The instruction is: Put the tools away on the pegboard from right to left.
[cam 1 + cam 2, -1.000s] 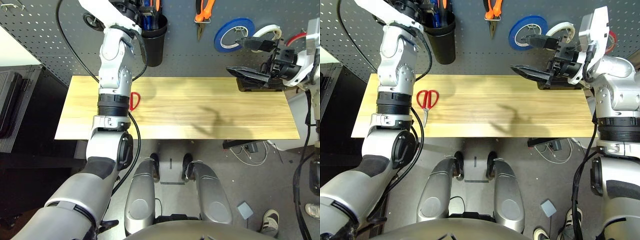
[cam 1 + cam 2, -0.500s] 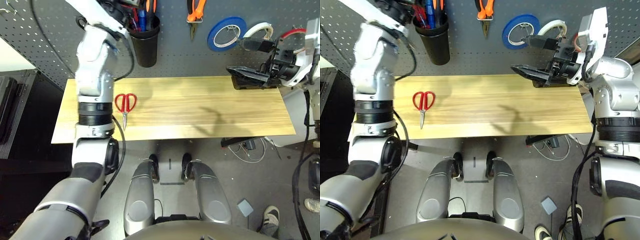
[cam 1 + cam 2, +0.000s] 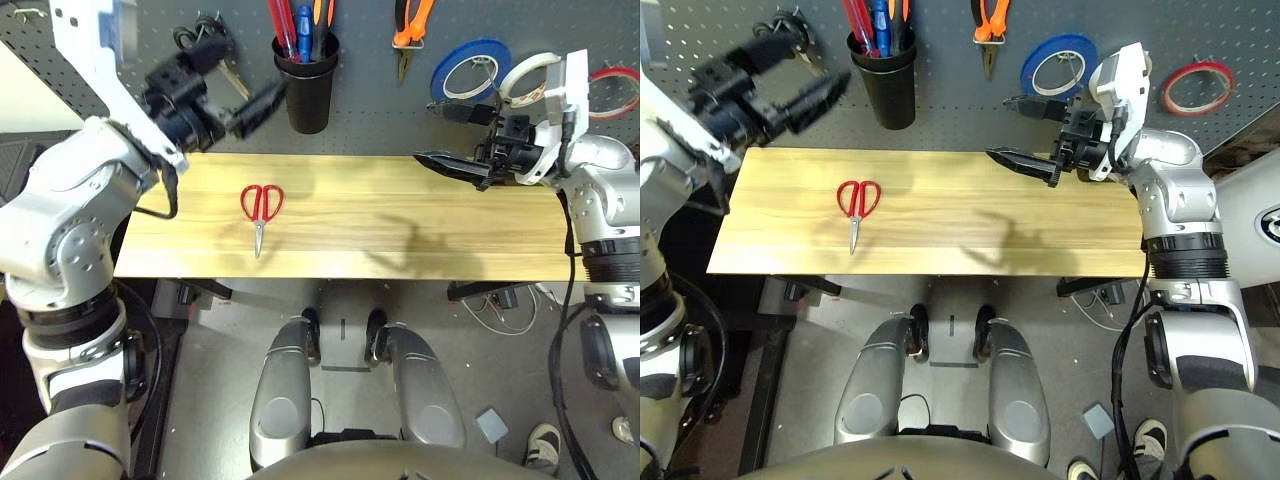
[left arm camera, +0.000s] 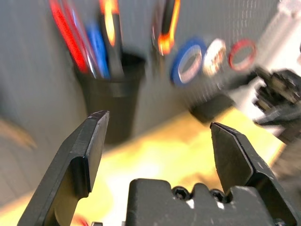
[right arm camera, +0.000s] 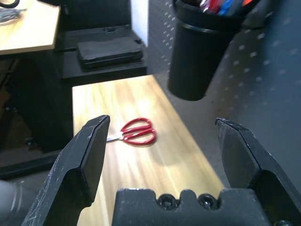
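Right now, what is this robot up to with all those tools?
It is hanging tools on the pegboard. The red tape ring, pliers and screwdriver in the black cup are up. Only the red scissors and a black case lie on the table. Both the left gripper and the right gripper hover with jaws open, holding nothing.

A light wooden table [image 3: 420,250] stood on a grey floor [image 3: 520,350]. Cables [image 3: 500,305] lay under its right end, and dark shelves [image 5: 110,52] were beside its left end.
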